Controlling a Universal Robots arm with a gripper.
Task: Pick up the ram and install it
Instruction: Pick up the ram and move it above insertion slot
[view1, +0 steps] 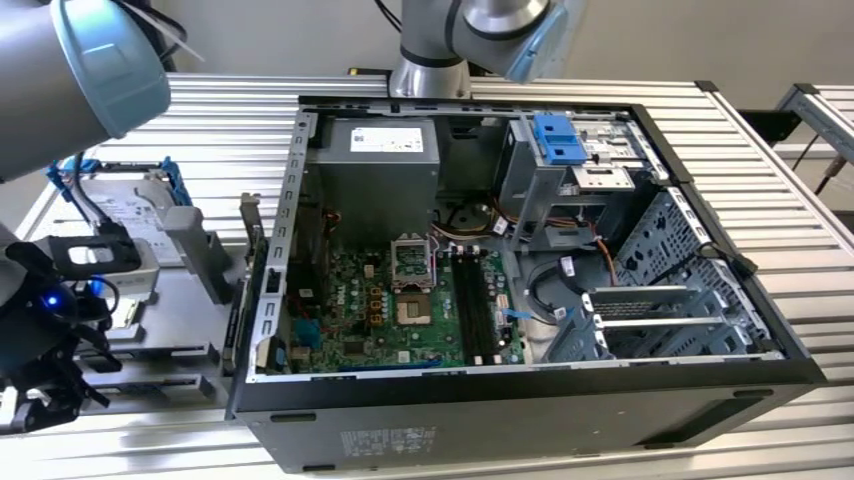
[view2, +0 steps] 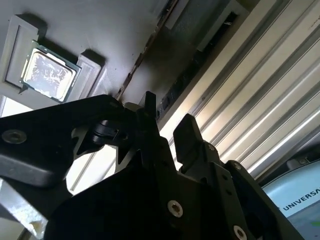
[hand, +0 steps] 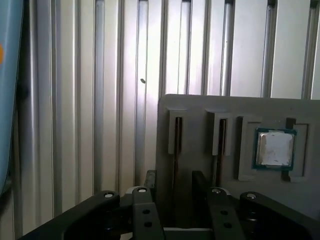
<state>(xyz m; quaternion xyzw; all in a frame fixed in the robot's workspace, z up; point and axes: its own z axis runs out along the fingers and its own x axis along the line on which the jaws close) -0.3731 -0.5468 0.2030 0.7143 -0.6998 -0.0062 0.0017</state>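
Note:
A thin dark strip (hand: 174, 155) stands on edge in one slot of a grey holder block (hand: 200, 107); seen edge-on, it looks like the ram. In both wrist views my gripper (hand: 175, 182) is open, one black finger (hand: 148, 181) on each side of the strip and apart from it. The second wrist view has the same thin edge (view2: 142, 57) running past the gripper (view2: 167, 120). In the exterior view the gripper (view1: 60, 385) hangs low at that view's left, beside the open computer case (view1: 747, 330). The motherboard's black memory slots (view1: 470, 290) lie inside the case.
A processor chip (hand: 274, 148) sits in a pocket of the holder block, beside a second narrow slot (hand: 220, 140). A hard drive in a blue bracket (view1: 120, 200) lies behind the block. The table top (hand: 90, 100) is ribbed metal. Cables and a drive cage (view1: 574, 160) crowd the case.

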